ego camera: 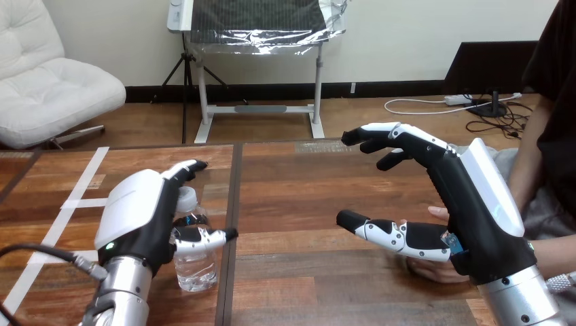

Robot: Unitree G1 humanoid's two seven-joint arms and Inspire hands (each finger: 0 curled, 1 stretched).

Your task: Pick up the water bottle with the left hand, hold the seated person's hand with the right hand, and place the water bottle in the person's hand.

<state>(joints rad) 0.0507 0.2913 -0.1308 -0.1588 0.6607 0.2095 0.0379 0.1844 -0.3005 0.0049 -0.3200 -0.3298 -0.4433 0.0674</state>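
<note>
A clear water bottle (195, 266) with a white cap stands on the wooden table (306, 204) at the lower left. My left hand (139, 210) is round it: the thumb (204, 238) lies across its front, and the nearly straight fingers (187, 168) reach behind its neck. My right hand (469, 204) hovers open at the right, fingers spread and thumb pointing left. The person's hand (435, 270) rests on the table just under and behind that palm. I cannot tell whether the two touch.
White tape lines (81, 193) cross the table's left part. A dark seam (231, 204) runs down the table just right of the bottle. The person's forearm (553, 250) comes in from the right edge.
</note>
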